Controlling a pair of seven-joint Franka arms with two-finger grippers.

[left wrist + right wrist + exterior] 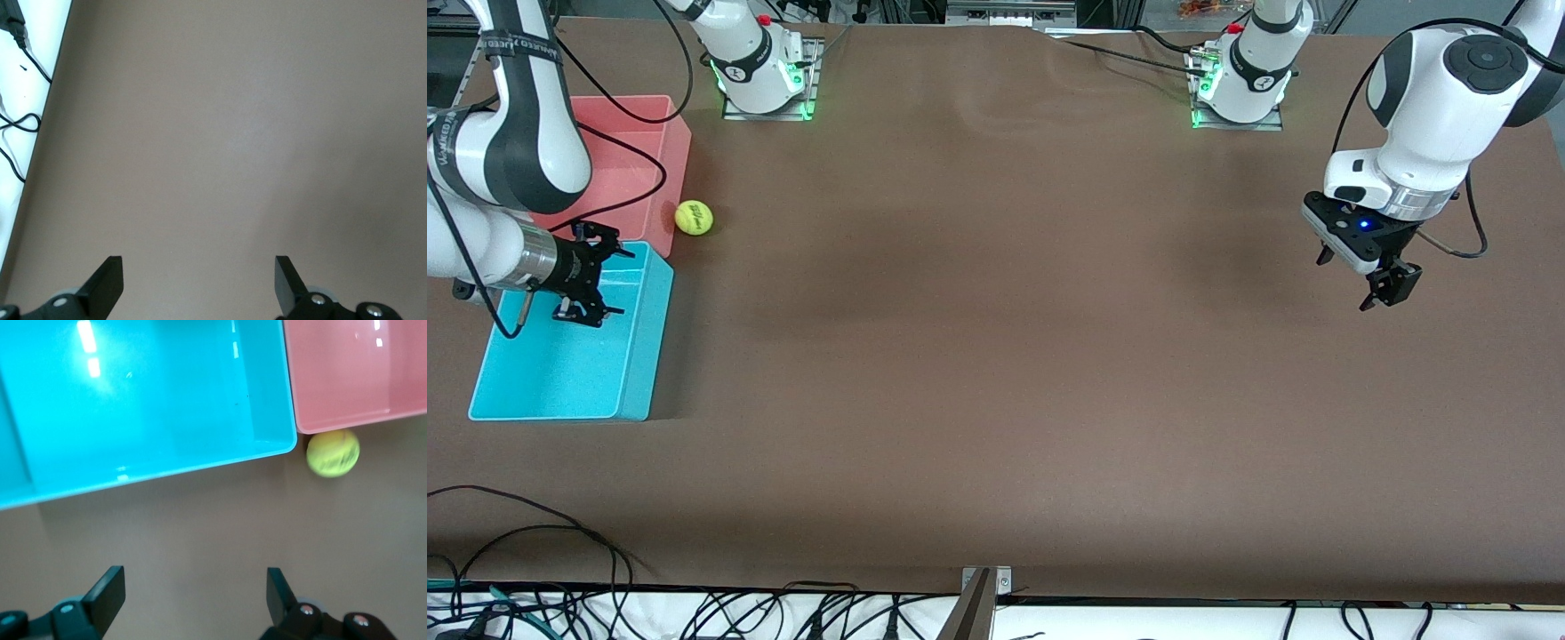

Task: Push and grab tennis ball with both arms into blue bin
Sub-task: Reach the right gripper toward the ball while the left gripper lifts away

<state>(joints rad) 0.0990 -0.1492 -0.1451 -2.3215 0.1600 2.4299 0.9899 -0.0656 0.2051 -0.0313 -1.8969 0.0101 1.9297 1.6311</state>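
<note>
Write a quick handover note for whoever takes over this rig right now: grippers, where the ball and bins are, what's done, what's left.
Left gripper: jaws open, empty, waiting over bare brown table at the left arm's end.
Right gripper: jaws open, empty, over bare table just beside the rectangular cyan-blue plastic bin.
Fuzzy yellow-green tennis ball: on the table against the pink plastic bin, close to the blue bin's corner.
Done: nothing is in the blue bin.
Left: grab the ball and drop it into the blue bin.

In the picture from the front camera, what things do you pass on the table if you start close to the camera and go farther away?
Rectangular cyan-blue plastic bin → small fuzzy yellow-green tennis ball → pink plastic bin, whose near end overlaps the ball's spot.
</note>
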